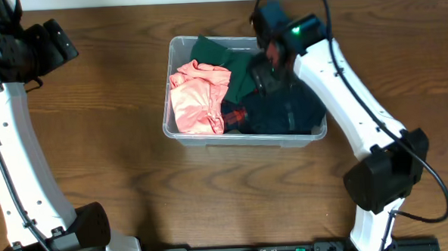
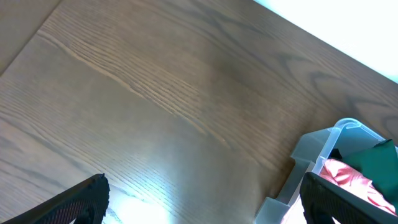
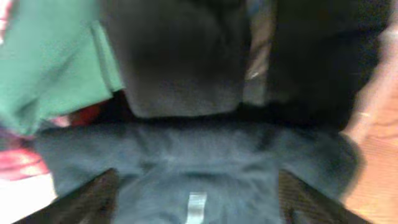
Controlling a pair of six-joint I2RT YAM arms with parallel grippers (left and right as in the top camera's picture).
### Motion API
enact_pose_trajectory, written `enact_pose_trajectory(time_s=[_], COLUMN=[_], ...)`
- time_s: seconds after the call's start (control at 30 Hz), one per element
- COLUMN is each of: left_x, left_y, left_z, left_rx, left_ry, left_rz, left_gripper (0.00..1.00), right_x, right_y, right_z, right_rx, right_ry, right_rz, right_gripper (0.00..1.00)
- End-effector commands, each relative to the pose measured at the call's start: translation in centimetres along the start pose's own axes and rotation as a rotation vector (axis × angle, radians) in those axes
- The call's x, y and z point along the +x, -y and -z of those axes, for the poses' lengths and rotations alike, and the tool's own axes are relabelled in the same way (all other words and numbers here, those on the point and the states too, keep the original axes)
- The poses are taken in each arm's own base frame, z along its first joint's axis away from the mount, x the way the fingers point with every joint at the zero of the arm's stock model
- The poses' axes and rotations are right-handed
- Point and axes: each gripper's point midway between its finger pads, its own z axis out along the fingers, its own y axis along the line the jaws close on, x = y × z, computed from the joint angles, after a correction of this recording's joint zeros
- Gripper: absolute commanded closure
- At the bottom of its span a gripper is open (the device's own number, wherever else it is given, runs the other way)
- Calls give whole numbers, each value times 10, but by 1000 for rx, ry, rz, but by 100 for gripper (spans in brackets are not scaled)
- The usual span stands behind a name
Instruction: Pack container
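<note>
Clear rectangular container (image 1: 243, 138), rounded corners, thick rim; stands upright at upper centre of the overhead frame, holding pink cloth (image 1: 200, 96) left, green cloth (image 1: 233, 64) behind, dark cloth (image 1: 288, 111) right.

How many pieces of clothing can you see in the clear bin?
At least 5 in the container. Pink garment on the left, green garment at the back middle, dark navy garment on the right, black garment behind it, a red bit between pink and navy. Others may be hidden underneath.
</note>
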Motion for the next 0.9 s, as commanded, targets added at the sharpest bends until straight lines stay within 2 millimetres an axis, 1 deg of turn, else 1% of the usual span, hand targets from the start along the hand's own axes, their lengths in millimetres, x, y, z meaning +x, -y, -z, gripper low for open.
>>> enact_pose_trajectory(time_s=[0.0,0.03,0.1,0.23,0.3,0.4,0.5,0.57,0.63,0.7,0.87], left_x=[0,0,0,0,0,0,0,0,0,0,0], left_y=[-2,-2,-2,-2,-2,-2,-2,-2,-2,-2,-2], left_z=[-2,-2,-2,-2,-2,-2,-2,-2,-2,-2,-2], left_rx=[-8,-8,-8,-8,-8,-8,-8,-8,-8,-8,-8], left_ry=[-4,-4,-5,-5,-5,-5,-5,-5,-5,-5,-5], left_rz=[7,7,7,7,7,7,7,7,7,7,7], left_gripper=[2,2,2,2,2,2,2,2,2,2,2], right_x=[-17,-20,-26,-39,-43,-46,-41,-38,-35,-33,-30], right_y=[5,8,19,54,73,102,131,148,161,169,180], right_z=[30,37,49,65,68,66,63,62,61,60,60], right_rx=[-11,-9,9,64,83,101,118,131,142,148,156], right_ry=[71,85,116,178,199,210,201,196,193,190,187], right_rz=[-10,-17,-38,-106,-148,-231,-346,-380,-408,-426,-447], right_gripper=[5,1,1,1,1,1,1,1,1,1,1])
